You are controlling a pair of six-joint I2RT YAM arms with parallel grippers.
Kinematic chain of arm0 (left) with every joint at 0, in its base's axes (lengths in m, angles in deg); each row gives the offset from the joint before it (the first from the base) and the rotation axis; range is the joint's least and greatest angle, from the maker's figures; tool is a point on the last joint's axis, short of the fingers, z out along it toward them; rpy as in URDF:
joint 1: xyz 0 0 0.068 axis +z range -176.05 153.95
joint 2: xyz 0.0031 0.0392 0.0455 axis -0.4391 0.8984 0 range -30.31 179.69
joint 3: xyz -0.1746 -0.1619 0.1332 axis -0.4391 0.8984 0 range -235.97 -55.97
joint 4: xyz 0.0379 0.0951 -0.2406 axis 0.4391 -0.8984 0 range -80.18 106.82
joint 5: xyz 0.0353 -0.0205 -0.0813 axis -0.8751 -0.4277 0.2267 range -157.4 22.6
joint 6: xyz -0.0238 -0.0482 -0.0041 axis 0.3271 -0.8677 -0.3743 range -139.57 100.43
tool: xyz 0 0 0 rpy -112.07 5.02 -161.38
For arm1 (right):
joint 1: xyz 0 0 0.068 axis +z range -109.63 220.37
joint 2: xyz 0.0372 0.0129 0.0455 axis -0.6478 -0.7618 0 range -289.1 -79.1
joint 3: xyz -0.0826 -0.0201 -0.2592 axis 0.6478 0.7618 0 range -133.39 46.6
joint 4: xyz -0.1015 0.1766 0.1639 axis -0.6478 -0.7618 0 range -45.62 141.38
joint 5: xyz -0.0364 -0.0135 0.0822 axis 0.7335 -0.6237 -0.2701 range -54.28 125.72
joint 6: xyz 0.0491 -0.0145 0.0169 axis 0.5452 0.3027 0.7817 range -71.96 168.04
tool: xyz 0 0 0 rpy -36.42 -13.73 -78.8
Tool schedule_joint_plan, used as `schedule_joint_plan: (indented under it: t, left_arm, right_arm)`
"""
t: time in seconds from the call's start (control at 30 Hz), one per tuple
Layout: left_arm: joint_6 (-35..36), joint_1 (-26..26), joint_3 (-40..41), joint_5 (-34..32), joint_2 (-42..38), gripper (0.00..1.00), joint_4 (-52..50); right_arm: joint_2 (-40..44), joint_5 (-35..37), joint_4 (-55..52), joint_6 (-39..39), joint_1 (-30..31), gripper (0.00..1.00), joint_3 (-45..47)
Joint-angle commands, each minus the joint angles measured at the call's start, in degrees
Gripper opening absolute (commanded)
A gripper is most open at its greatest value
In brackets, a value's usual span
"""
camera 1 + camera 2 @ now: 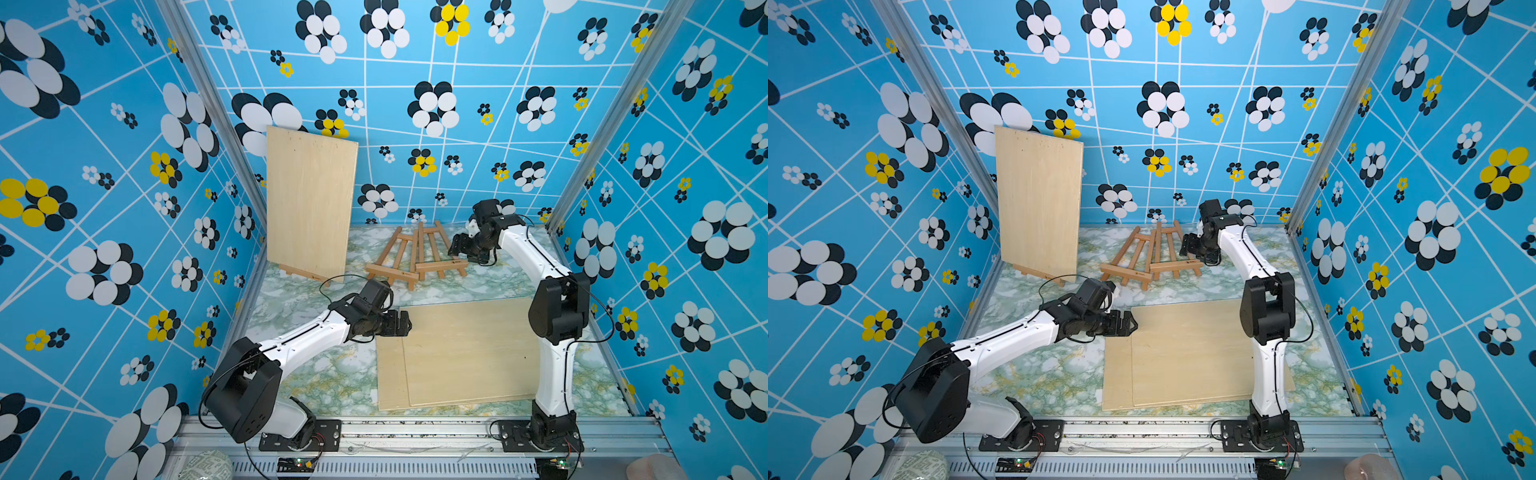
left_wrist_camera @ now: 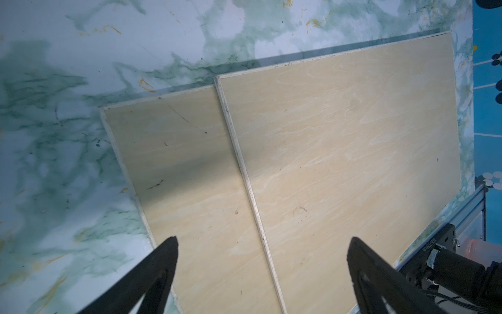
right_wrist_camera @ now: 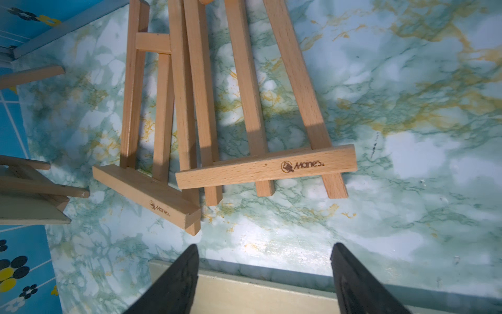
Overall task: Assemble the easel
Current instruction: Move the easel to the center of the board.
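- left end effector (image 1: 405,323): jaws wide, empty, over the left edge of two stacked boards (image 1: 469,353), lower centre of frame.
- right end effector (image 1: 454,248): i see it open and empty too, just right of two folded easels (image 1: 415,259) lying flat mid-frame on the tabletop (image 1: 324,374).
- third board (image 1: 311,199) stands on an upright easel (image 1: 305,274), centre left.

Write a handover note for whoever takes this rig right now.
Left gripper: open, empty, at the corner of two stacked plywood boards lying flat up front.
Right gripper: open, empty, beside two folded easels lying at the back.
Done: one easel stands back left, holding a plywood board.
Left to do: likely stand both folded easels and put a board on each.
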Motion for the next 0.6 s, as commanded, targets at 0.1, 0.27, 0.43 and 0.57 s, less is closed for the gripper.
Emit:
schedule_joint_plan:
  t: [0.1,0.27,0.43,0.57]
  left_arm:
    - [-0.94,0.74,1.67,0.87,-2.44,0.99,0.97]
    - [-1.12,1.02,2.6,0.18,-4.16,0.99,0.02]
    - [-1.25,1.76,4.29,-0.42,-6.63,0.99,-1.04]
    - [-1.44,2.7,5.57,-0.53,-8.83,0.99,-2.12]
  right_arm:
    - [-7.2,-7.0,2.01,1.57,1.33,0.75,-6.24]
    - [-12.72,-7.75,1.23,1.99,2.12,0.74,-13.17]
    - [-17.26,-7.07,2.04,2.86,2.22,0.74,-18.49]
    - [-21.63,-5.86,0.34,3.34,2.34,0.74,-24.31]
